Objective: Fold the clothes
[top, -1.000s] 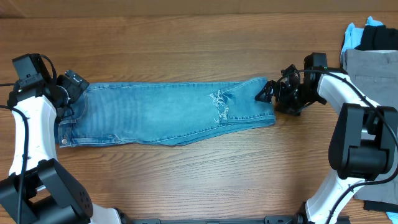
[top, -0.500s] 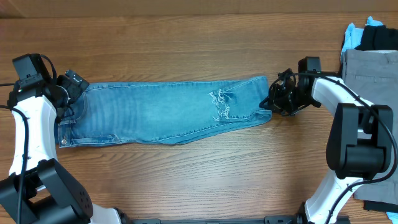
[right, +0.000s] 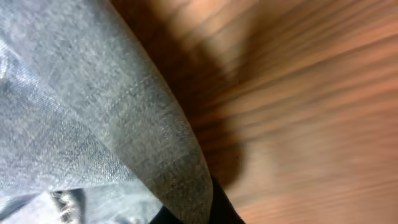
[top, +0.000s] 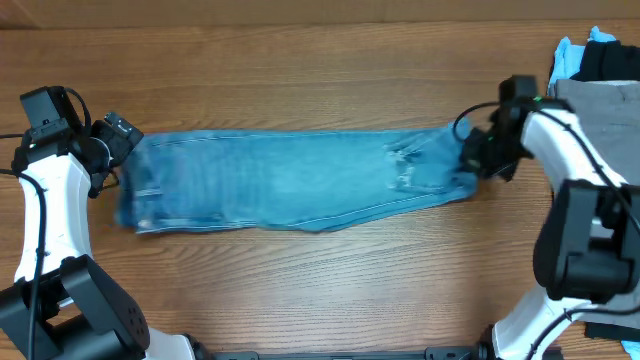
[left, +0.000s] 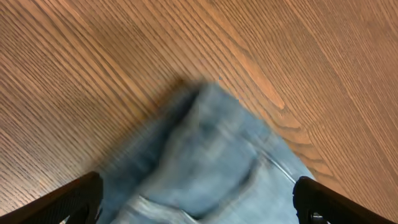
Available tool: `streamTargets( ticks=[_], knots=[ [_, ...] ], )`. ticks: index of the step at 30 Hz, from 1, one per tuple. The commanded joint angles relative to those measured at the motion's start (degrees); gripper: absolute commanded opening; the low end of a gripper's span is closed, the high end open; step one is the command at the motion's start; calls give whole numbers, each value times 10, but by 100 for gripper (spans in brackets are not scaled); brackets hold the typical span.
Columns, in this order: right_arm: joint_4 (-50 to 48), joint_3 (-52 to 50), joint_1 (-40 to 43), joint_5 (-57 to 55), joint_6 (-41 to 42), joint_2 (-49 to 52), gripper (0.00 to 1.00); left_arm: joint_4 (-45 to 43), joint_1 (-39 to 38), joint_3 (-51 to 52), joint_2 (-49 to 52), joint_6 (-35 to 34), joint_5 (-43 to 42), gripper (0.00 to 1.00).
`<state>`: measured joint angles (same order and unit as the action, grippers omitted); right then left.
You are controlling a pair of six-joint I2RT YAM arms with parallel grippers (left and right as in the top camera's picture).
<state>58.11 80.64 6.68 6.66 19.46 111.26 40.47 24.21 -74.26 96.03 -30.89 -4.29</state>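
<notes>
Long light-blue denim jeans [top: 290,180] lie stretched left to right across the wooden table. My right gripper [top: 472,158] is shut on their hem end at the right. In the right wrist view the pinched denim [right: 124,124] fills the left side, and only a dark fingertip [right: 217,208] shows beneath it. My left gripper [top: 108,155] stands open at the waist end; in the left wrist view its fingers [left: 68,199] spread wide on either side of the blurred waist denim [left: 217,155], not closed on it.
Grey trousers [top: 600,110] lie at the right edge, just behind my right arm. A black garment [top: 612,60] and a sky-blue one [top: 570,58] sit above them. Bare wood lies in front of and behind the jeans.
My right gripper has shut on the jeans' hem and moved right, dragging the whole garment to the right. The waist end has slid away from my left gripper, which has not moved.
</notes>
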Motion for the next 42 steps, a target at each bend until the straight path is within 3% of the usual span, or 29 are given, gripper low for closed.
streamTargets(
  ticks=[1,7,22,28,35,38,42],
  knots=[
    [34,73,7,-112,7,-42,4,-3,0,-5,3,7,-2,100],
    [69,128,-32,-109,7,-42,4,-9,0,-5,3,4,-2,100],
    [25,91,-221,-137,16,-38,4,-4,0,-5,3,5,-2,100],
    [46,80,-212,-329,67,-38,4,-4,0,-5,3,5,-2,100],
    [91,128,-138,-364,43,-39,4,-4,0,-5,3,5,-7,100],
    [95,129,-134,-337,43,-39,4,-4,-2,-5,3,19,-96,100],
    [77,128,-134,-298,43,-39,4,-34,-44,-5,3,101,-249,85]
  ],
)
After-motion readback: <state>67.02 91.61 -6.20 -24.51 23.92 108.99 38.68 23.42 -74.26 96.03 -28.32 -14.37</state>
